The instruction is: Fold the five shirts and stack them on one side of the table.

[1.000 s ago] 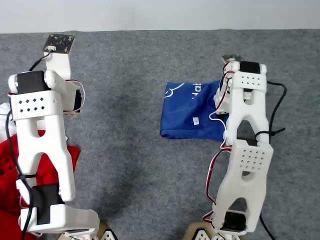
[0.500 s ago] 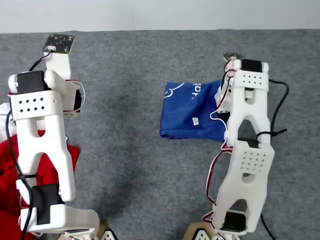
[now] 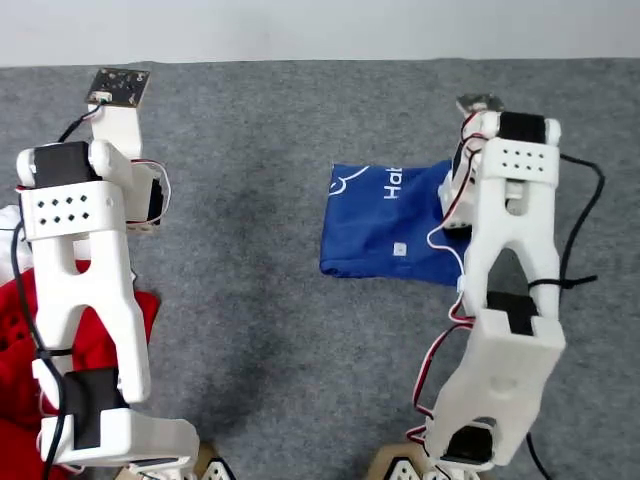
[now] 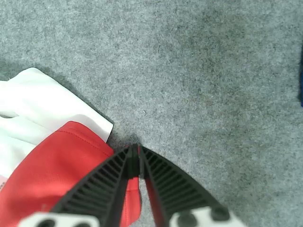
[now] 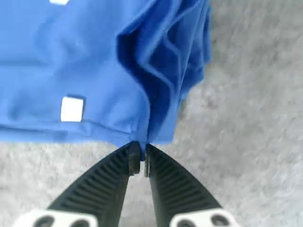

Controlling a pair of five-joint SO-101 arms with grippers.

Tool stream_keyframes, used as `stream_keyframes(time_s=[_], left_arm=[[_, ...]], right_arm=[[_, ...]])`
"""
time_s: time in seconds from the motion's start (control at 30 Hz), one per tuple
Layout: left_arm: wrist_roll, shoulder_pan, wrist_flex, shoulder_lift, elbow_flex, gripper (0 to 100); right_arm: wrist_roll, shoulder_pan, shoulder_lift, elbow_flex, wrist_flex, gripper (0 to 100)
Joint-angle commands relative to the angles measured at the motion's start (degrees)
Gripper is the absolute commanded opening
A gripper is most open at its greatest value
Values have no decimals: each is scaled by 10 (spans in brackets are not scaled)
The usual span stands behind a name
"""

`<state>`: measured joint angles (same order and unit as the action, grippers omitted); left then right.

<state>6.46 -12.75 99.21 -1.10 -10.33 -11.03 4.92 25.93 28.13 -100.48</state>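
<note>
Found blue shirt lying folded on grey bench, hem corner pinched at tips of closed right jaws, rest spread beyond them. Noted red shirt and white shirt bunched just beside left jaws, shut on nothing, tips over bare bench.

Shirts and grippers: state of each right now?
blue shirt: folded, lying flat, edge pinched by right gripper
red shirt: rumpled, not folded, overlapping white shirt
white shirt: rumpled, partly under red shirt
left gripper: shut, empty
right gripper: shut on blue shirt
</note>
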Motion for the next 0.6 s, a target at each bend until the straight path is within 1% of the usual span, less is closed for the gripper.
stream_keyframes(time_s=[0.0, 0.37, 0.57], left_arm=[[-3, 0, 13, -26, -4, 6], [-3, 0, 13, -26, -4, 6], [-3, 0, 13, -26, -4, 6]], right_arm=[[-7, 9, -58, -27, -23, 10], [-8, 44, -59, -93, -22, 10], [-9, 44, -59, -133, -10, 10]])
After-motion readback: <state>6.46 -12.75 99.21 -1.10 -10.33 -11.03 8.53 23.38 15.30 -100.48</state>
